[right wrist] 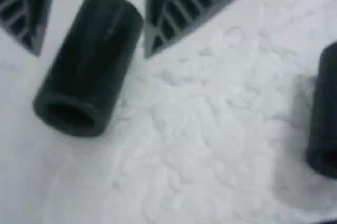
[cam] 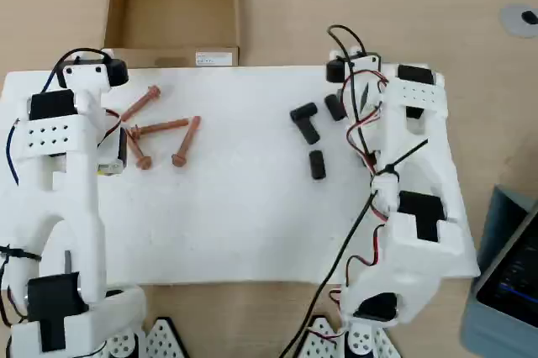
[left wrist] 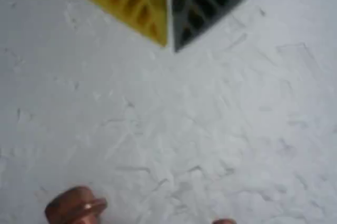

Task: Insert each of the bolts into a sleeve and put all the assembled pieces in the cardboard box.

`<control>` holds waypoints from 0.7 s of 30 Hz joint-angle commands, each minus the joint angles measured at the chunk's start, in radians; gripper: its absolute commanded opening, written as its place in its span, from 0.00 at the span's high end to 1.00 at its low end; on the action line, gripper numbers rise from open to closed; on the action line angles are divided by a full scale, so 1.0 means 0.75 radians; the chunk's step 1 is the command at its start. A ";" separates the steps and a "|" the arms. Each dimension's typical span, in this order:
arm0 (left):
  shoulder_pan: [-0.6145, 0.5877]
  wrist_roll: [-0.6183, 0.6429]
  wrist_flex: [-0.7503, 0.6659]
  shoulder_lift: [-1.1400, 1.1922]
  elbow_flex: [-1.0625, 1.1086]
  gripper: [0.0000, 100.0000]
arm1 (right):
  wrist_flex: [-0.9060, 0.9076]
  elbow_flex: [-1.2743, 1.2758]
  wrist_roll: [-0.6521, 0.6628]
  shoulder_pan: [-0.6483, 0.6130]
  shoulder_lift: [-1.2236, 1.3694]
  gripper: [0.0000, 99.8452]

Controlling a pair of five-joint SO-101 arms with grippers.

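Bolts [cam: 160, 128], four copper-coloured ones, lie loose in a cluster on the white foam [cam: 244, 223], at 9 o'clock of its middle in the high view. Some of them cross or touch near their heads. The box [cam: 172, 18] stands open on the bench [cam: 277, 22] at 11 o'clock, its near wall against the foam's far edge. Four black sleeves [cam: 317, 163] lie at about 2 o'clock of the foam's middle. Two touch in an L, one lies apart at their 5 o'clock, and one lies at their 2 o'clock, just beside the right arm [cam: 403, 123].

The right gripper [right wrist: 92, 50] is open. Its two dark fingers [right wrist: 174, 3] stand either side of a sleeve [right wrist: 87, 66] that lies on its side on the foam, bore toward the camera. One finger appears to touch the sleeve's wall and a sliver of foam shows between the other finger and the sleeve, so it is straddled, not clamped. A second sleeve [right wrist: 324, 113] lies near.

The left arm [cam: 63, 148] stands over the foam at 9 o'clock, just beside the cluster. The left gripper [left wrist: 169, 42] is closed over the foam, its yellow and dark fingers meeting at the tips with nothing between them. A bolt head [left wrist: 76, 208] lies near, apart from the tips.
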 commanded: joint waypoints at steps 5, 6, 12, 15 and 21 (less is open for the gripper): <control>-0.002 -0.008 -0.004 -0.005 -0.053 0.99 | -0.004 0.024 0.006 -0.042 -0.005 0.85; -0.002 -0.008 -0.004 -0.005 -0.053 0.99 | -0.008 0.038 0.008 -0.052 -0.005 0.85; -0.006 -0.008 -0.004 -0.005 -0.053 0.99 | -0.061 0.087 -0.002 -0.050 0.046 0.85; -0.008 -0.008 0.000 -0.005 -0.053 0.99 | -0.063 0.079 -0.002 -0.050 0.087 0.89; -0.008 -0.008 0.004 -0.005 -0.053 0.99 | -0.063 0.079 0.006 -0.052 0.132 0.99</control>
